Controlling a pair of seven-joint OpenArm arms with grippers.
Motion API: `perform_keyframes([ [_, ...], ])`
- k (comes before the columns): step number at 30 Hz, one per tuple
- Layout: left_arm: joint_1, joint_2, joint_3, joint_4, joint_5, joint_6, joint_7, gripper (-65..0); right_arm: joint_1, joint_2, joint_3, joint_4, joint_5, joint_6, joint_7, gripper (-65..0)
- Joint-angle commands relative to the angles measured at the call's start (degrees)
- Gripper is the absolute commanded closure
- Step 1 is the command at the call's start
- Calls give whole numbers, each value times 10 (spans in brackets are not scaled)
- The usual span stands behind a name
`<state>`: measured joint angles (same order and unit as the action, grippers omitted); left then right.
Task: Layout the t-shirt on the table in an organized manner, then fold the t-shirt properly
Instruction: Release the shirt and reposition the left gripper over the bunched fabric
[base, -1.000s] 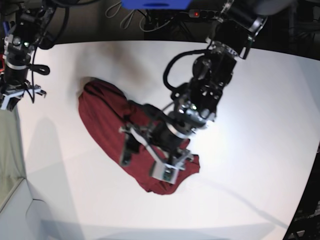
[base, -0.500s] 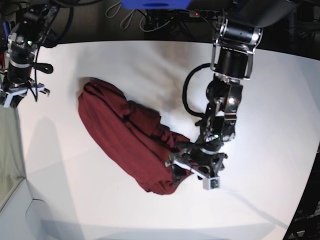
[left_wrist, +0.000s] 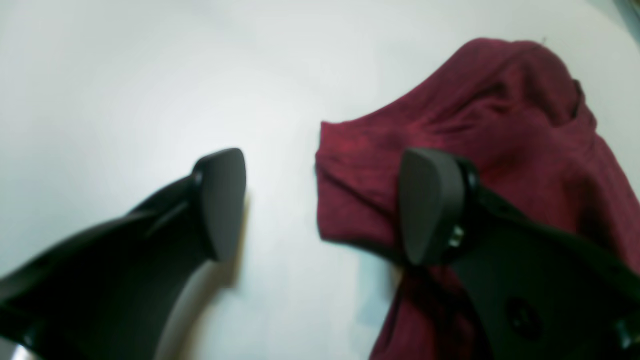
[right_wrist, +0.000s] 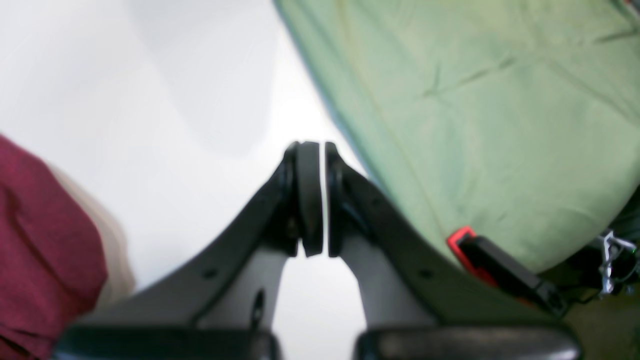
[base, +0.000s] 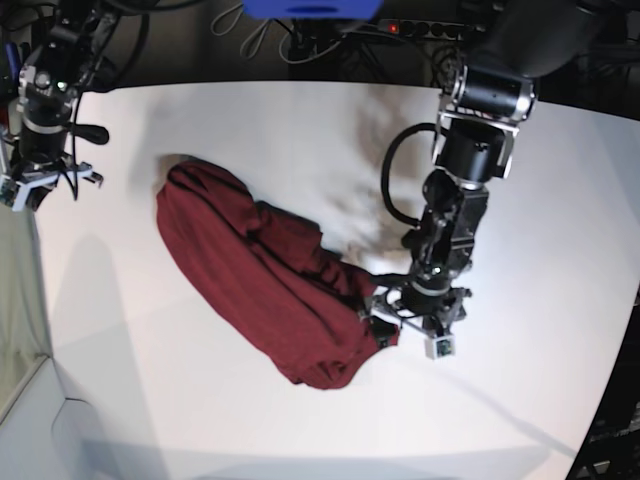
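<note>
Base view shows the t-shirt (base: 260, 275) lying bunched in a long wrinkled heap on the table (base: 540, 210), running from the upper left down to a rounded lump near the middle. The left gripper (base: 412, 332) hangs at the heap's lower right end, just beside the cloth and partly over it. In the left wrist view its jaws stand wide apart with nothing between them: one finger (left_wrist: 220, 200) is over bare white tabletop, the other finger (left_wrist: 432, 205) sits in front of the shirt's edge (left_wrist: 350, 185), and I cannot tell whether it touches the fabric.

The right gripper (base: 40, 185) is well apart from the shirt, at the table's left edge. Its wrist view shows the two pads (right_wrist: 310, 200) pressed together and holding nothing, with a green cloth-like surface (right_wrist: 475, 115) beyond the table's edge and a bit of the shirt at the far left.

Wide stretches of bare table lie to the right of the shirt, below it and above it; the left side has some bare table beside it too.

Compared with a second ago, the left arm has swung from over the middle of the heap out to its right end, uncovering the shirt. The shirt's outline looks much the same.
</note>
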<state>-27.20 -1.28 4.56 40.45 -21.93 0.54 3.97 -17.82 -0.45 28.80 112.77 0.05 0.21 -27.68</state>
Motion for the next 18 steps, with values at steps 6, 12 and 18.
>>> perform_keyframes([
  [6,-39,11,3,-65,0,-4,-52,-463,5,6,2,2,-1,2,19,0],
  [12,-39,28,5,-81,4,-5,-57,-463,6,8,2,2,-1,2,19,0],
  [18,-39,33,43,-81,5,-5,-56,-461,6,8,1,2,-1,2,19,0],
])
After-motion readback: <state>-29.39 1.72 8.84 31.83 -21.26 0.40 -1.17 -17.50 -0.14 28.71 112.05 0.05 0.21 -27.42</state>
